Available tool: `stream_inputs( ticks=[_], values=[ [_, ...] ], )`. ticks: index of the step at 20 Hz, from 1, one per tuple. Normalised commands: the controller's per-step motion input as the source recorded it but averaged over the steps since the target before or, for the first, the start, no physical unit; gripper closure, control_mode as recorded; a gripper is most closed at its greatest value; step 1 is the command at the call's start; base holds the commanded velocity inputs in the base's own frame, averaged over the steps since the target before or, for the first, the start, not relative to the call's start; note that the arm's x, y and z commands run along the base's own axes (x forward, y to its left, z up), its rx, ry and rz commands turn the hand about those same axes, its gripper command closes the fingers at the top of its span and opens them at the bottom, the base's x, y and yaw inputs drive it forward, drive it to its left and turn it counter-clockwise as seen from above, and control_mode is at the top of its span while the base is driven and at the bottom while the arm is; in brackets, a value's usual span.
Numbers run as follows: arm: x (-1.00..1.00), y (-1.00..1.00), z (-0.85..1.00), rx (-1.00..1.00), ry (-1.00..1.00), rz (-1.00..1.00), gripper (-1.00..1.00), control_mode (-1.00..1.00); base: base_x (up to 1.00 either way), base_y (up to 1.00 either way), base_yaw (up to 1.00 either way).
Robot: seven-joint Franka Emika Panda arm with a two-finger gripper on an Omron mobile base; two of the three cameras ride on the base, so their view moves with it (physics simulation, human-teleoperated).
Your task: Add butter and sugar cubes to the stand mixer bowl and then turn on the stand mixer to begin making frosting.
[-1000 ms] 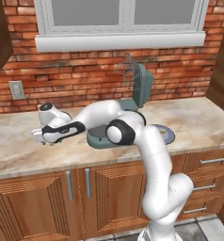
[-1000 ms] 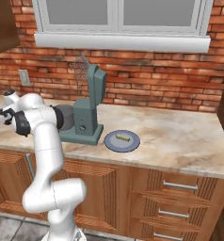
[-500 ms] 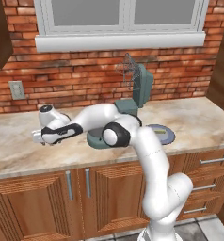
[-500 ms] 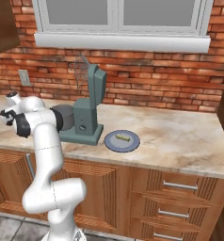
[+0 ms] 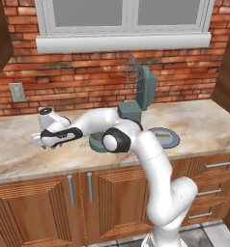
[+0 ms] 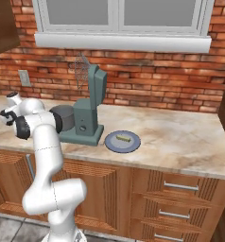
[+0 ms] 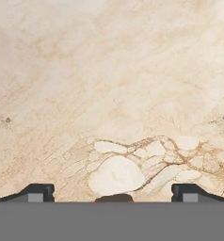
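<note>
Hand view has my gripper [image 7: 112,194] fingers spread wide over bare counter [image 7: 109,94] — nothing held; I'd judge I'm hunting sugar cubes, still unsighted.

Kitchen: marble counter [image 5: 20,154], wooden cabinets [image 5: 44,198]

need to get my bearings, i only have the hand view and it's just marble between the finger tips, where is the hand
Observer: The gripper hangs open over bare counter, well to the left of the stand mixer.
Operator: is the mixer head down
Observer: No, it is tilted up, wire whisk in the air near the brick wall.
Operator: any butter in sight
Observer: A small yellowish piece lies on the blue-grey plate, right of the mixer; I cannot tell what it is.
</note>
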Motion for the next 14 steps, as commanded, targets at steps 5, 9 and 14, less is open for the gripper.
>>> stream_inputs(
  ticks=[5, 9, 14],
  values=[
    [0.00, 0.00, -0.04, 0.00, 0.04, 0.00, 1.00, -1.00, 0.00, 0.00, 0.00],
    [-0.10, -0.06, 0.00, 0.00, 0.03, -0.01, 1.00, -1.00, 0.00, 0.00, 0.00],
    [-0.11, -0.06, 0.00, 0.00, 0.01, -0.01, 1.00, -1.00, 0.00, 0.00, 0.00]
  ],
)
